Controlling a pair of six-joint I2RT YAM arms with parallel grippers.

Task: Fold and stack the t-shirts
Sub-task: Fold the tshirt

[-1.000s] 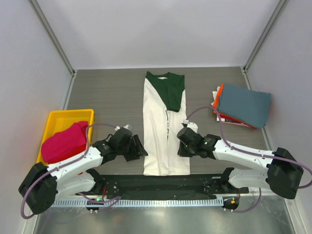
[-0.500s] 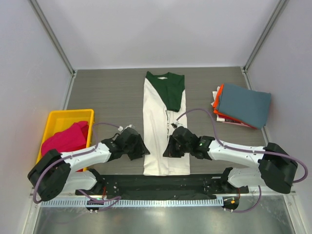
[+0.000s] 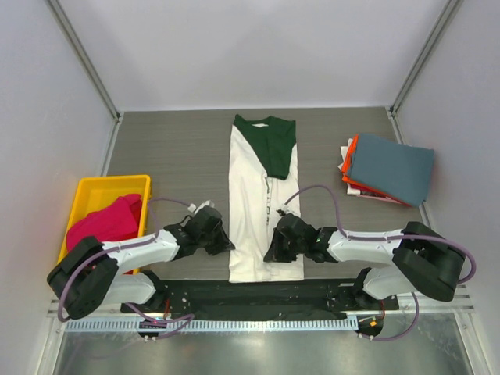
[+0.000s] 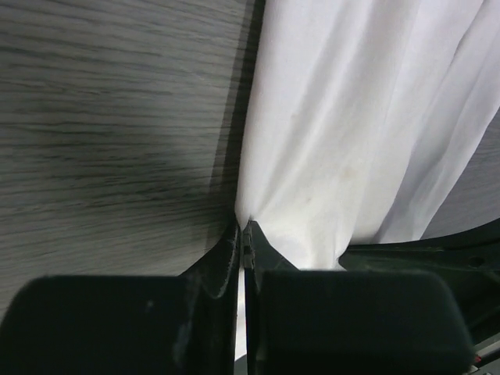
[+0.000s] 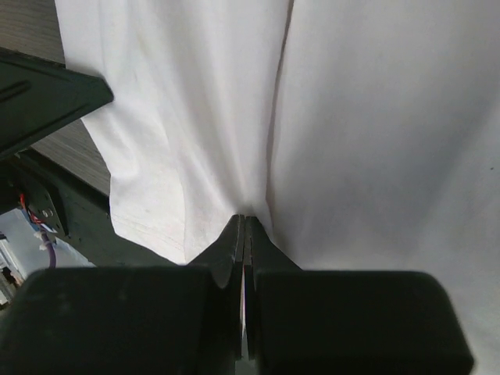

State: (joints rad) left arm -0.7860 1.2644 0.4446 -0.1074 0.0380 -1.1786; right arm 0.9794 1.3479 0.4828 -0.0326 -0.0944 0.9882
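Cream-white t-shirt [image 3: 254, 211], green at collar and sleeves, lies lengthwise mid-worktop [image 3: 172, 148] seen from above. Both arms reach low and inward, left pincer [image 3: 222, 243] at its left edge, right pincer [image 3: 273, 251] on its lower right. Yellow bin [image 3: 92, 187] holds a magenta shirt [image 3: 101, 228]; a slate-blue shirt [image 3: 391, 168] tops the stack far right. Left wrist: pincer clamped on the shirt's edge. Right wrist: pincer clamped on a fold of white cloth.
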